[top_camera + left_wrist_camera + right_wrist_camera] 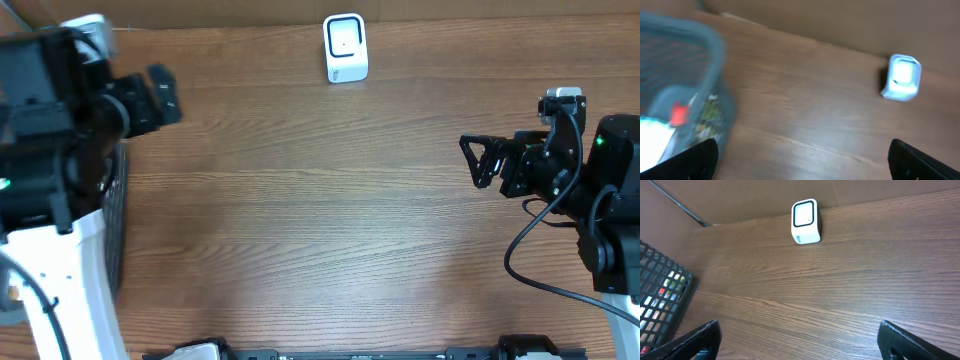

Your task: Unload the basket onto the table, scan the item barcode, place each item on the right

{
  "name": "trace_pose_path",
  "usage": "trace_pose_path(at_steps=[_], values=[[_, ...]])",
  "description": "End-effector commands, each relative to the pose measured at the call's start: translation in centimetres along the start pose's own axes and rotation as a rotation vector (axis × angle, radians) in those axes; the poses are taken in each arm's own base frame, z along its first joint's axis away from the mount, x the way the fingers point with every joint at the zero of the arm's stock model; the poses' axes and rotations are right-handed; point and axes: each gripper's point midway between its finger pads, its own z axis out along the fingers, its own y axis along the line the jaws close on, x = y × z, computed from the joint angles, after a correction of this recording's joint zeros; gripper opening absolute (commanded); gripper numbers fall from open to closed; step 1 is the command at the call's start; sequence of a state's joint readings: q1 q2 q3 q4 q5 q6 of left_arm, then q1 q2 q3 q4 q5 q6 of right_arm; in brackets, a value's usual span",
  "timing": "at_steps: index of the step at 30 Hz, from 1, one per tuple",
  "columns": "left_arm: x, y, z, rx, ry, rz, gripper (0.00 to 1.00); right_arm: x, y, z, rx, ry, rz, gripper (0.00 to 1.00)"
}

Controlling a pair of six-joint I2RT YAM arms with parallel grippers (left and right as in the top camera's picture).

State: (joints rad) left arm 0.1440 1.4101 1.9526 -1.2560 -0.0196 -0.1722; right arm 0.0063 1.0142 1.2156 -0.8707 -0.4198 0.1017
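Grippers, two of them, are wide open and hold nothing: left gripper (168, 95), right gripper (470, 162). One white scanner (346, 47) stands up at the far edge of the tabletop (320, 220), its window facing up. One basket (115, 230) sits far left; the things inside are too blurry to count.

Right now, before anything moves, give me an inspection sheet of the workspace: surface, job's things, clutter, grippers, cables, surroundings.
Surface: wooden table, no spills seen.
Job's things: white scanner upright at the far edge; mesh basket at the left, holding packaged items too unclear to name.
Clutter: nothing seen.
Grippers: left gripper open, empty, beside the basket; right gripper open, empty, at the right side.
Cables: black cable loops beside the right arm.
Surroundings: brown wall behind the table.
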Motion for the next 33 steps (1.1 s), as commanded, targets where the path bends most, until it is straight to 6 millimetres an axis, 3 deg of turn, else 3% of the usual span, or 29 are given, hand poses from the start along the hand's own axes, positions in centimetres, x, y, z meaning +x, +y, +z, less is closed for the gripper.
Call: trace_pose_path(at_steps=[1, 4, 10, 15, 25, 33], values=[[-0.8, 6.9, -1.6, -0.247, -0.047, -0.220, 1.00, -1.1, 0.5, -0.8, -0.010, -0.029, -0.008, 1.00], [0.1, 11.0, -2.4, -0.347, -0.045, -0.387, 1.00, -1.1, 0.5, -0.8, -0.010, -0.029, -0.008, 1.00], [1.0, 17.4, -3.7, -0.496, -0.082, -0.622, 1.00, -1.0, 0.5, -0.8, -0.009, -0.026, -0.006, 1.00], [2.7, 21.4, -2.3, -0.582, -0.027, -0.728, 1.00, -0.9, 0.5, -0.8, -0.008, -0.021, -0.004, 1.00], [7.0, 23.9, 3.3, -0.651, 0.247, -0.718, 0.99, -0.8, 0.7, -0.8, -0.018, -0.020, -0.001, 1.00], [11.2, 26.5, 4.9, -0.702, 0.378, -0.780, 0.98, -0.8, 0.7, -0.8, -0.018, -0.020, -0.001, 1.00]])
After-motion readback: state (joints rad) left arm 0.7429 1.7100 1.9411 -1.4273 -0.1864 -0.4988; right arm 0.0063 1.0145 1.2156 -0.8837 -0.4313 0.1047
